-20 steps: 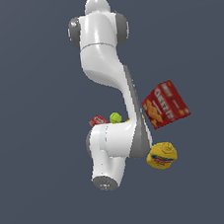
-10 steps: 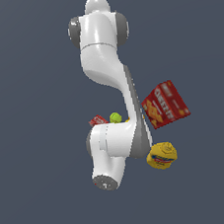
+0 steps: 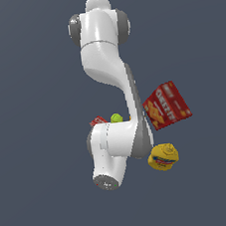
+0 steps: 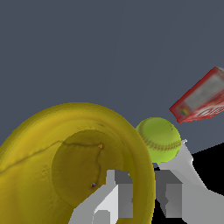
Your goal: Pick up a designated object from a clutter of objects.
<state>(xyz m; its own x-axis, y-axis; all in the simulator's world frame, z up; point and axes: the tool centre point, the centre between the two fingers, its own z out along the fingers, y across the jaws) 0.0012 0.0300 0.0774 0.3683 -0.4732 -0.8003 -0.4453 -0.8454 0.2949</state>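
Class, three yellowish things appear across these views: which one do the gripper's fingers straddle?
The plain yellow cup: its rim sits between the gripper fingers. The yellow-green ball lies beside it; the labelled yellow bottle sits apart.

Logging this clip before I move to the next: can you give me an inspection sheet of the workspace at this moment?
Surface: plain dark grey, no edge visible.
Job's thing: yellow cup, seen mostly by the wrist camera, its rim between the end effector's fingers.
Clutter: yellow-green ball, small red box, red cracker box, yellow labelled bottle.
End effector: fingers straddle the cup wall; contact cannot be told.
Cables: nothing seen.
Surroundings: nothing seen.
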